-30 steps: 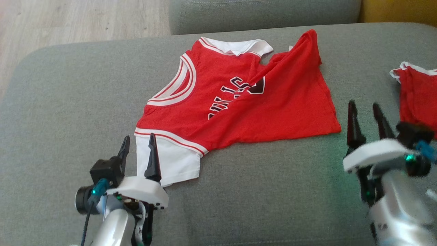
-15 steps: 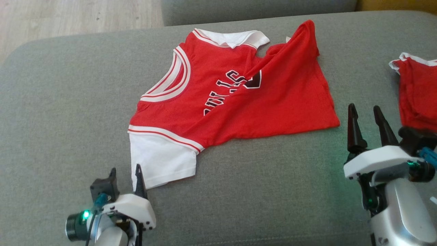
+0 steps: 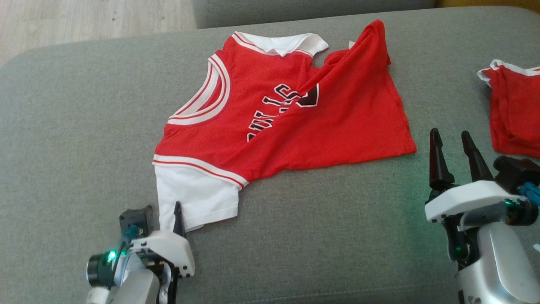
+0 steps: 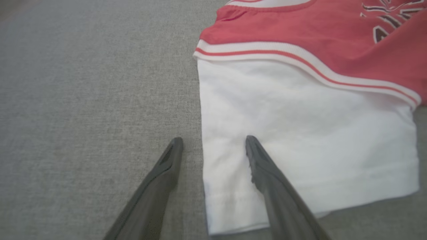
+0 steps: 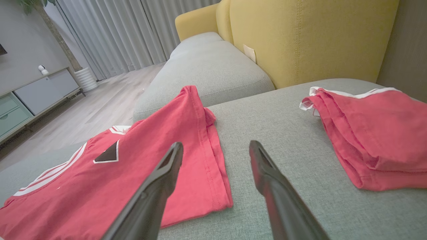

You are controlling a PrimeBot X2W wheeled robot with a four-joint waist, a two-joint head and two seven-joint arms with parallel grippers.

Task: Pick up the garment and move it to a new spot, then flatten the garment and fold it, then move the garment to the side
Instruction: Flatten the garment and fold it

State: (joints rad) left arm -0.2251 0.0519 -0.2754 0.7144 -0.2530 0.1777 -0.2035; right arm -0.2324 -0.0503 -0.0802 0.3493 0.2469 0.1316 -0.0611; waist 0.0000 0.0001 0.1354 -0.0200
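- Centre frame: red jersey on the grey cushion, with the hem flap folded diagonally over the print.
- Lower left: left gripper spread wide, empty, straddling the white sleeve edge.
- Lower right: right gripper spread wide, empty, near the hem corner.
- Risk: a 1-layer sleeve pinch would drag the jersey and deepen the crease. The right side could snag the 2nd red piece.

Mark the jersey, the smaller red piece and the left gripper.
jersey (image 3: pixel 337 126), head view, folded-over red body.
smaller red piece (image 3: pixel 512 114), head view, middle of the cloth.
left gripper (image 4: pixel 214 139), left wrist view, midway between fingertips.
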